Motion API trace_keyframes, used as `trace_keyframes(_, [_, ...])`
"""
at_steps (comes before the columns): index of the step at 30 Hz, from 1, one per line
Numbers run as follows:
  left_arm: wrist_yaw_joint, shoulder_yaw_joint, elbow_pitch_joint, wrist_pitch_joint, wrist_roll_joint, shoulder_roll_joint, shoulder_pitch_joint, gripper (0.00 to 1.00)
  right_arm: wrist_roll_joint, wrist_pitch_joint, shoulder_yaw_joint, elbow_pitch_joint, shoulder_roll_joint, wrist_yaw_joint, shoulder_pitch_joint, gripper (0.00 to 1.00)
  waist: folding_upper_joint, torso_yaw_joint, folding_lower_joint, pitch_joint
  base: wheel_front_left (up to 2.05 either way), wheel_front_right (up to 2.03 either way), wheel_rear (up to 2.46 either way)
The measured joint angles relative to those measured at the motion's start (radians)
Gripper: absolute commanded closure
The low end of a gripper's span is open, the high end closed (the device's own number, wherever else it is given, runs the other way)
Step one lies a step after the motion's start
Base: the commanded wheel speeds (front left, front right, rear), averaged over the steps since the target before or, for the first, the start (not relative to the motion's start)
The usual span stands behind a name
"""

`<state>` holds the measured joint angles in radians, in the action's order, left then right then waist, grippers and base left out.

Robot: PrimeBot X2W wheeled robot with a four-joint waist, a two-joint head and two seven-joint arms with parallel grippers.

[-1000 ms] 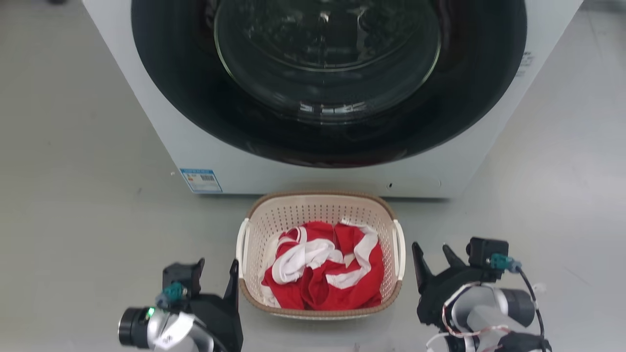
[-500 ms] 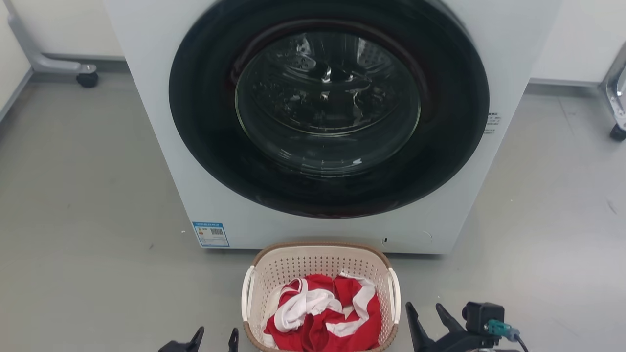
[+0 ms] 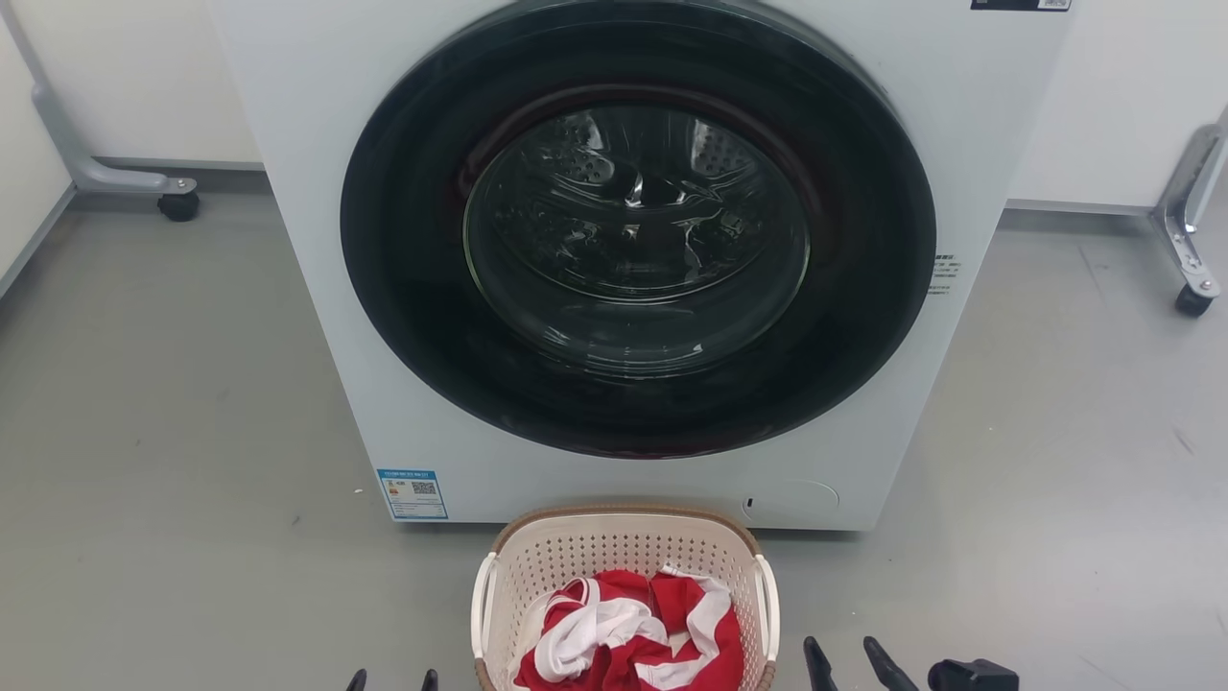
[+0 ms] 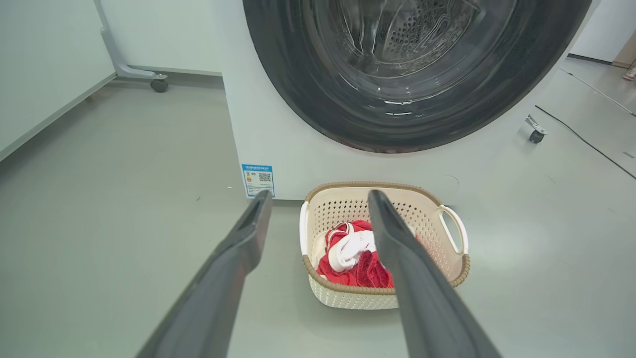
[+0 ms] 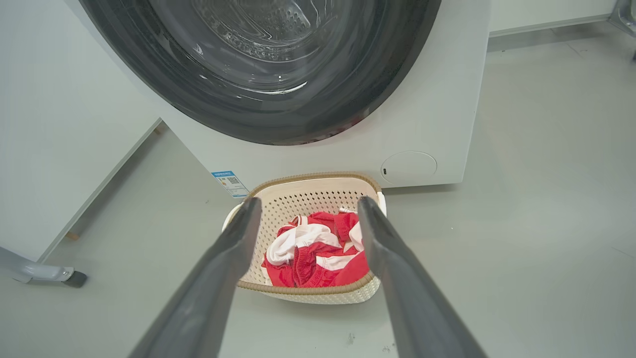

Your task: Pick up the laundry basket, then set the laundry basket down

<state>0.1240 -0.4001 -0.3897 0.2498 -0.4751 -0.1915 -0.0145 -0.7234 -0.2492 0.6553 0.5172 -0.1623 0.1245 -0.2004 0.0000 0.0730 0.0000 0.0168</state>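
The laundry basket [image 3: 624,520], cream-white and perforated with a brown rim, stands on the grey floor right in front of the washing machine [image 3: 317,288]. Red and white clothes [image 3: 624,638] lie inside it. The tips of my left gripper [image 3: 393,679] peek up at the bottom edge just left of the basket, and my right gripper [image 3: 844,657] stands just right of it. Both are open and empty, apart from the basket. In the left wrist view the left gripper [image 4: 320,195] frames the basket [image 4: 343,298] ahead. The right gripper [image 5: 309,201] frames the basket [image 5: 318,297] likewise.
The washer's round dark glass door [image 3: 633,230] is closed. A blue label [image 3: 413,492] sits low on its front. Wheeled metal legs stand at the back left [image 3: 177,204] and back right [image 3: 1192,299]. A cable [image 4: 586,144] runs across the floor on the right.
The head camera has tilted up, so the basket and both grippers have slid down the picture and more of the washer shows. The basket stays on the floor.
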Motion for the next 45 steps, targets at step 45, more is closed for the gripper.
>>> trace_keyframes(45, [0.000, 0.179, 0.268, 0.000, 0.231, 0.090, 0.145, 0.00, 0.391, 0.000, -0.304, -0.320, 0.095, 0.003, 0.237, 0.00, 0.0001, -0.021, 0.0000, -0.003, 0.00, 0.00, 0.00])
